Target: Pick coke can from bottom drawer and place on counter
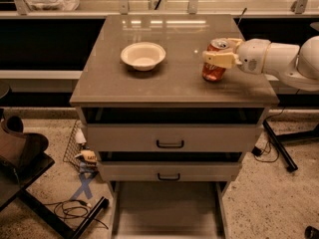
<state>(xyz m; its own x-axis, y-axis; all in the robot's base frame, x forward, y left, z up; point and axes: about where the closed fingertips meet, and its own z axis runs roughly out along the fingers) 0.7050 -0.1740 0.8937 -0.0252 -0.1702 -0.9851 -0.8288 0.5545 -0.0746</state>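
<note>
The red coke can (213, 69) stands upright on the right part of the counter (169, 88), near its front edge. My gripper (216, 50) reaches in from the right at the end of the white arm (279, 59). It is opening around the can's upper half, with one finger (218, 59) across the can's front and the other behind its silver top. The bottom drawer (167, 208) is pulled out at floor level, and its flat grey floor is bare.
A white bowl (143, 55) sits on the counter's left half. Two grey drawers with black handles (170, 144) are a little open below the counter. A dark chair (20, 158), cables and a wire basket (75, 143) lie left of the cabinet.
</note>
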